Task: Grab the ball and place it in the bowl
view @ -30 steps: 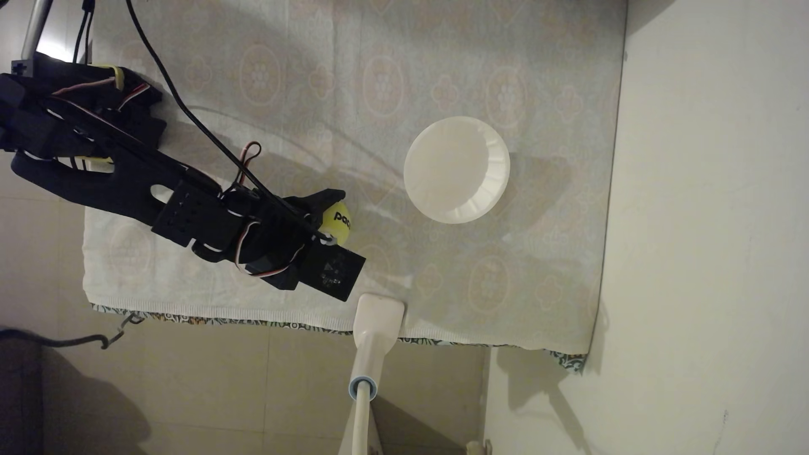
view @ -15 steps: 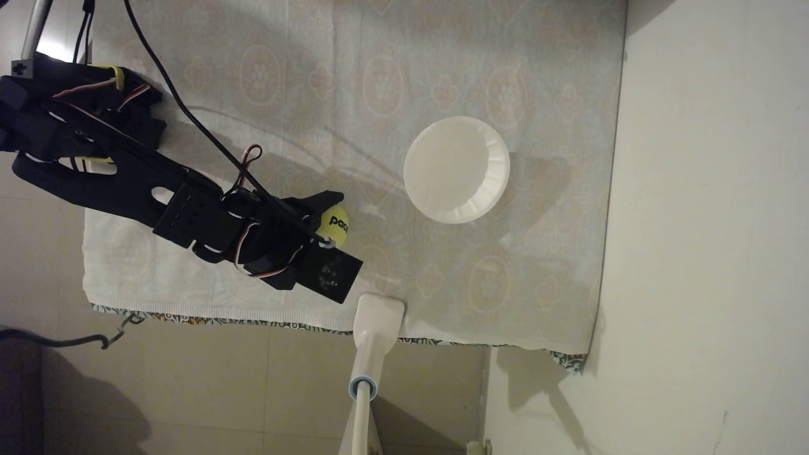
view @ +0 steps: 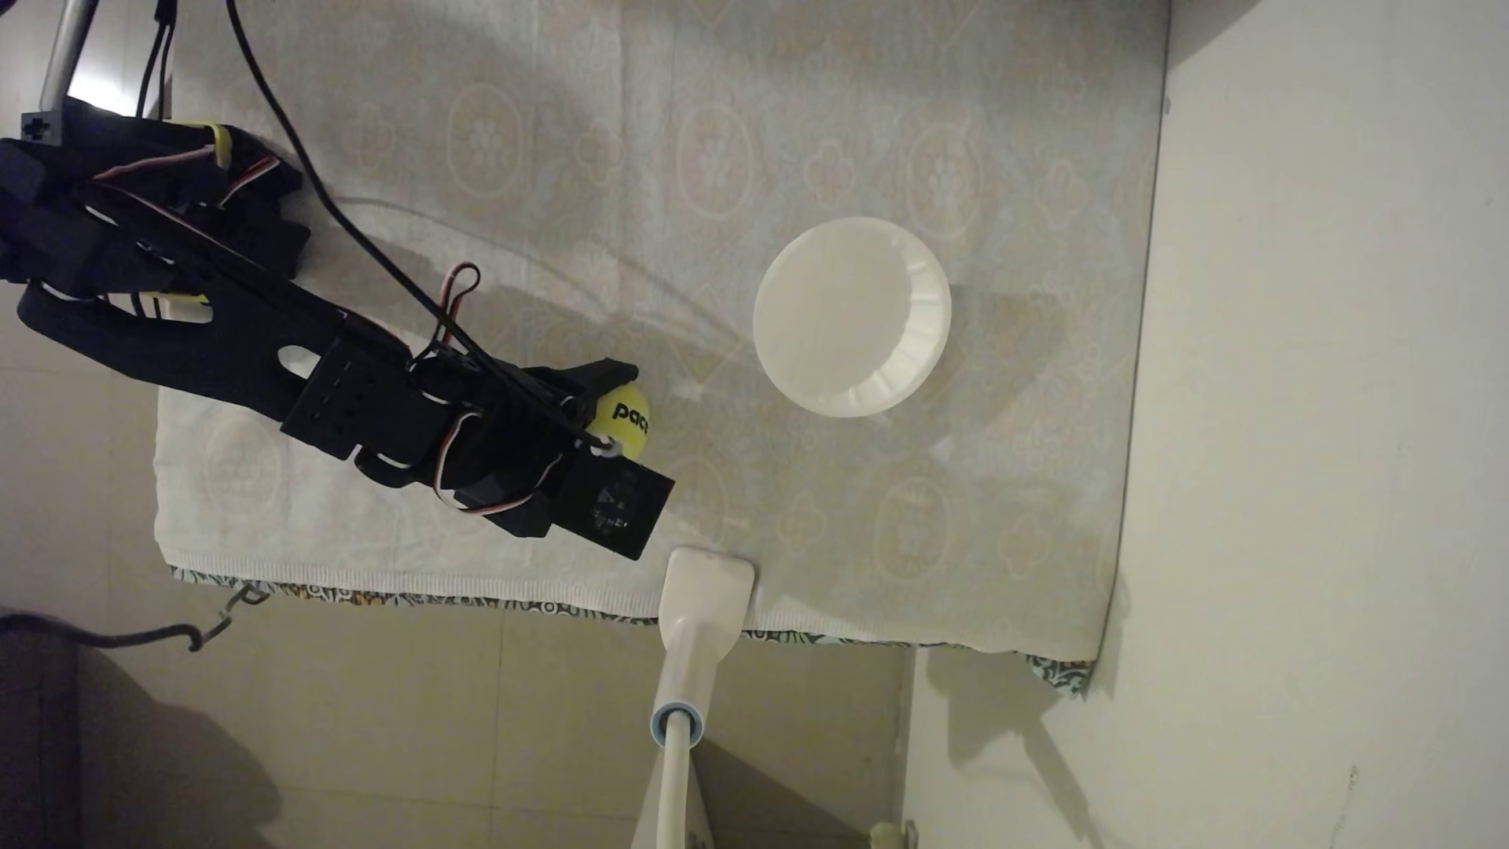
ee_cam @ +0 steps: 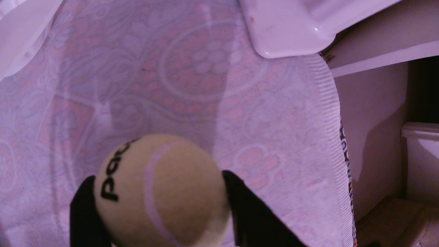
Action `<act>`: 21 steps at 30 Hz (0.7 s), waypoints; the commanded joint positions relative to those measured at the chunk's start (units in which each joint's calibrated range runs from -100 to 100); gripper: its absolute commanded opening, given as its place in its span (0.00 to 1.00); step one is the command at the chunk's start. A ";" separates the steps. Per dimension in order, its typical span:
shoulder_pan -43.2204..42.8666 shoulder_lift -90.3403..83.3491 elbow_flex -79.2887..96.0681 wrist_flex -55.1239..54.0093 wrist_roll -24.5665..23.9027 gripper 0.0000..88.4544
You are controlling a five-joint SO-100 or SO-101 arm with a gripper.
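We note the end effector [ee_cam: 156, 190] pinching the ball [ee_cam: 164, 190], one black finger pressed on each flank in the wrist view. In the fixed view the ball [view: 625, 420] sits at the arm's tip over the patterned cloth [view: 1021, 506], and the bowl [view: 931, 314] lies to the right and slightly up-frame, well apart from it. Cloth between them is bare. The white paddle handle [view: 706, 588] sits below the ball at the cloth's lower edge, off that line; we judge the carry unobstructed

A home: patterned tablecloth [view: 571, 163] on a table, tiled floor [view: 408, 718] below.
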 commanded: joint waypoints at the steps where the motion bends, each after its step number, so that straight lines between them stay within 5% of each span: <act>1: -1.84 -5.96 2.22 -0.40 0.78 0.23; 21: -13.51 -18.19 -7.23 4.53 -0.63 0.24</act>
